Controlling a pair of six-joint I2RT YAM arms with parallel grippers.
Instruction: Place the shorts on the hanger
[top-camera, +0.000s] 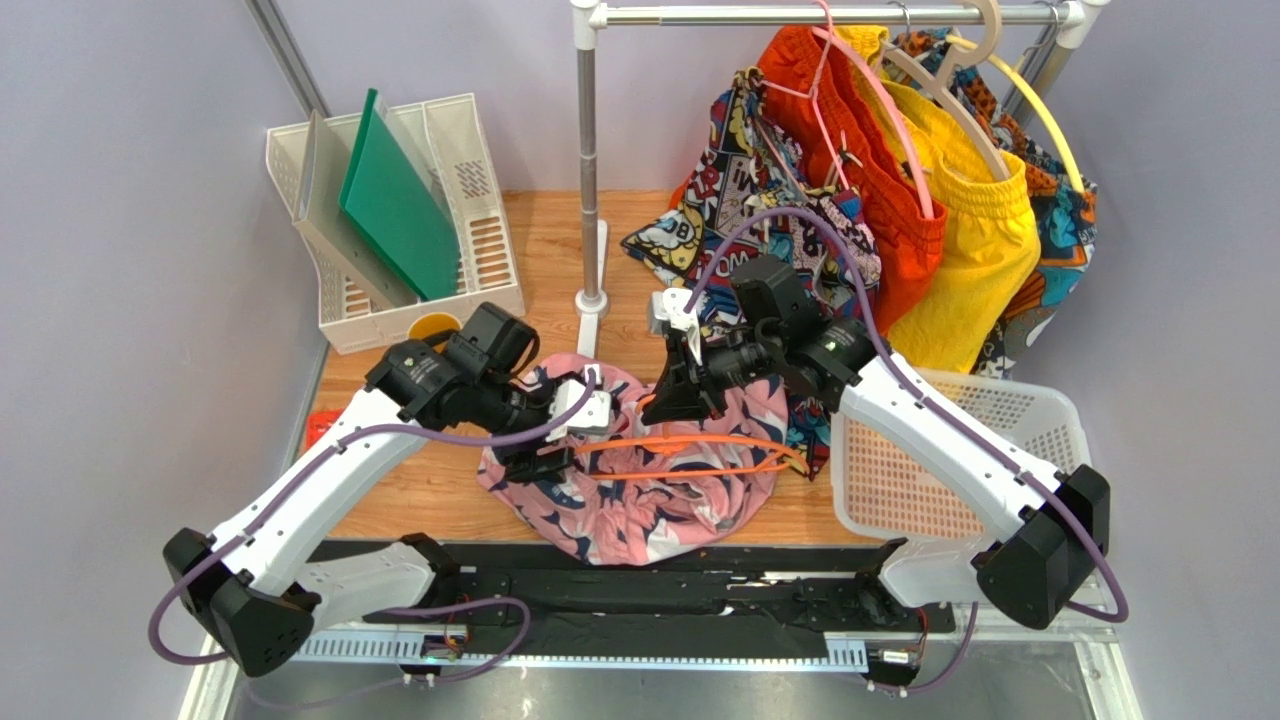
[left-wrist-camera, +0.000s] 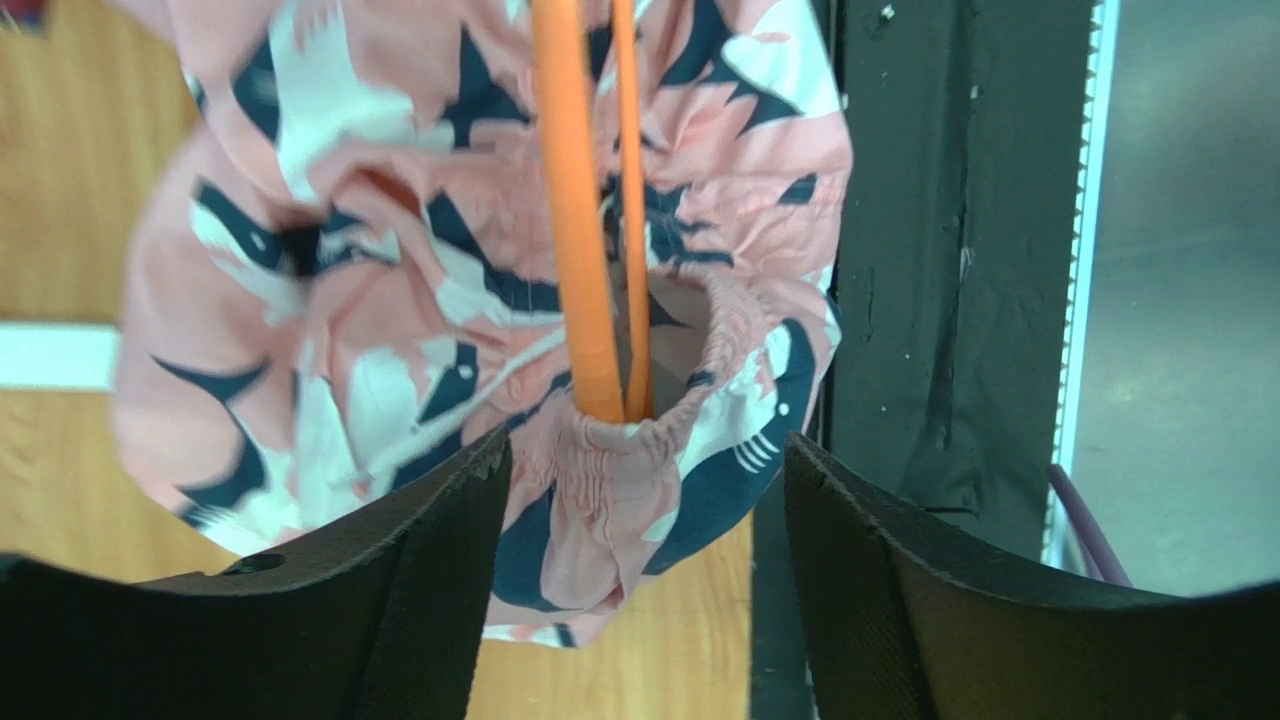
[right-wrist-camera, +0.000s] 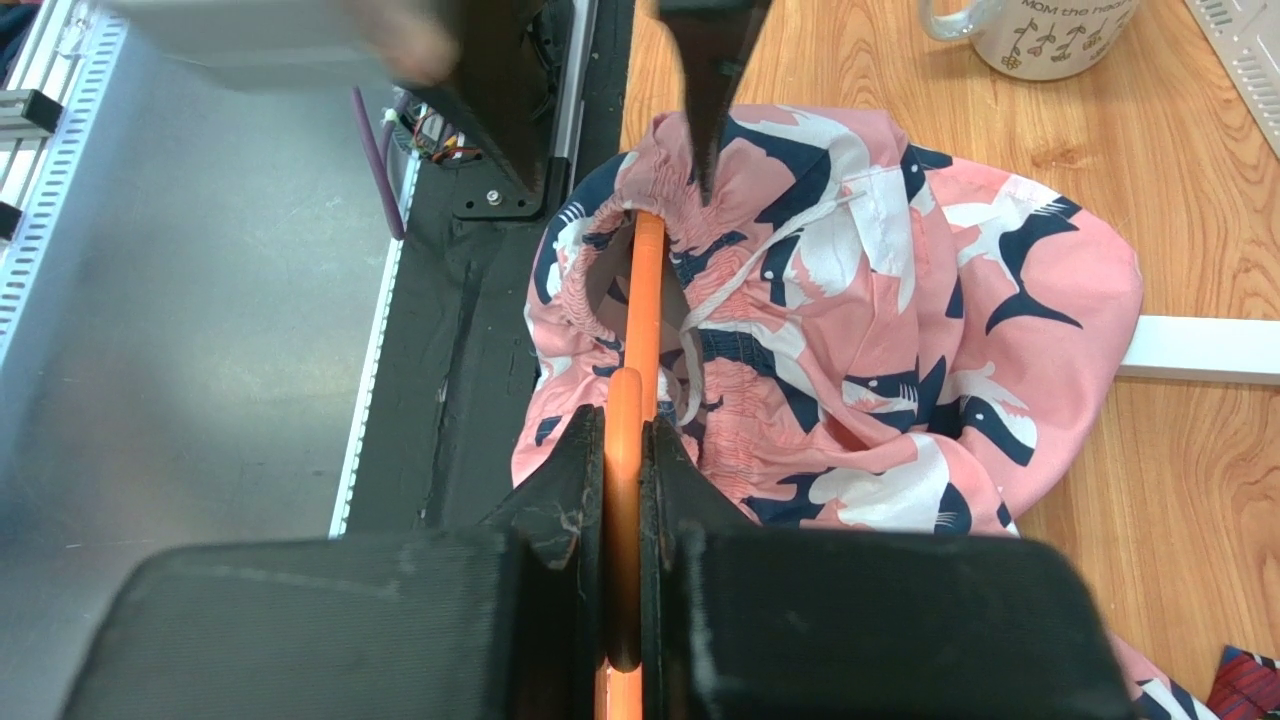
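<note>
Right tool (right-wrist-camera: 625, 438) is clenched on the hanger (right-wrist-camera: 646, 285): one orange unit, long axis running left to right across the tabletop (top-camera: 549, 248). Its far end points toward the left tool (left-wrist-camera: 646, 458) and sits tucked inside the waistband. Left tool is released, jaws standing either side of that waistband. One pair of shorts (top-camera: 661, 510) lies bunched on the tabletop beneath the hanger. One white basket (top-camera: 902, 480) sits just beside it on the right. One mug (right-wrist-camera: 1037, 30) stands beyond the shorts.
</note>
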